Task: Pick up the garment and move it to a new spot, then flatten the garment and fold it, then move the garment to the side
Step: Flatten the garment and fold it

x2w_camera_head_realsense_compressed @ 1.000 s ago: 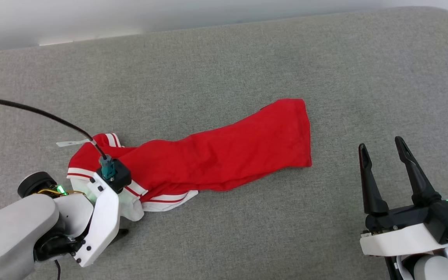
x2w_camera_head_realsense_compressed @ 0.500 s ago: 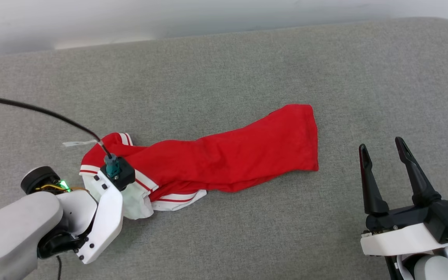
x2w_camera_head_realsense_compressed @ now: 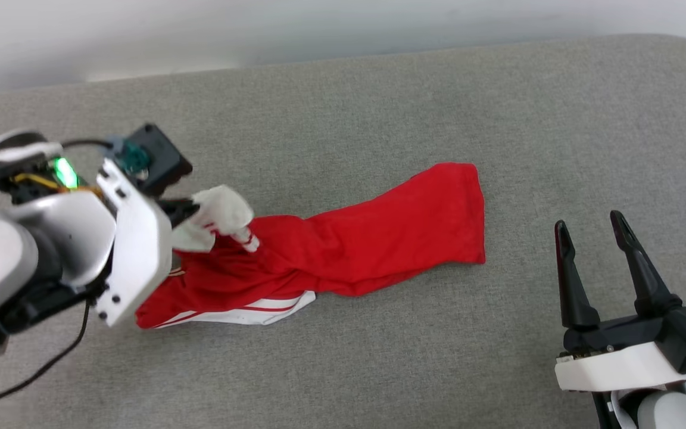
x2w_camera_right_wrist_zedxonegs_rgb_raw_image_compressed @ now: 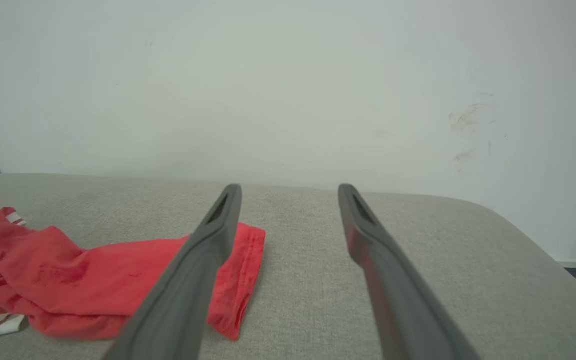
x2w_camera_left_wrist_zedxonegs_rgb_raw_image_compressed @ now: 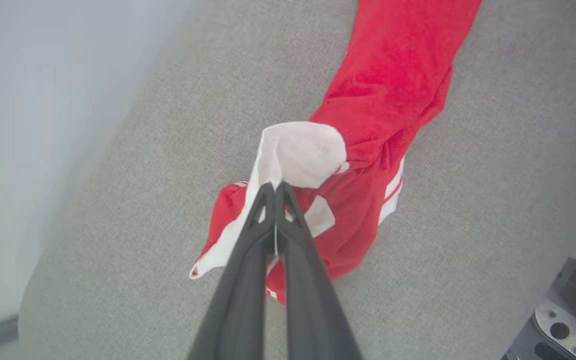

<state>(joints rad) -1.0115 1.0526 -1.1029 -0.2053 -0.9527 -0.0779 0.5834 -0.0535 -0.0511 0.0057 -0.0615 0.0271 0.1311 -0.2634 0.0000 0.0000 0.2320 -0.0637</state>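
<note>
Pickup underway: left claw [x2w_camera_left_wrist_zedxonegs_rgb_raw_image_compressed: 274, 187] clamps tight on red T-shirt's [x2w_camera_head_realsense_compressed: 379, 241] white sleeve [x2w_camera_left_wrist_zedxonegs_rgb_raw_image_compressed: 302, 152]; right claw [x2w_camera_head_realsense_compressed: 588, 221] gapes empty; next, probably lay sleeve down and let go.

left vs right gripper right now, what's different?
Left gripper is shut on the white sleeve of the garment; right gripper is open, holding nothing. Left gripper is at the sleeve end of the garment; right gripper sits clear of the garment, beyond its hem end. Both have two long dark fingers.
</note>
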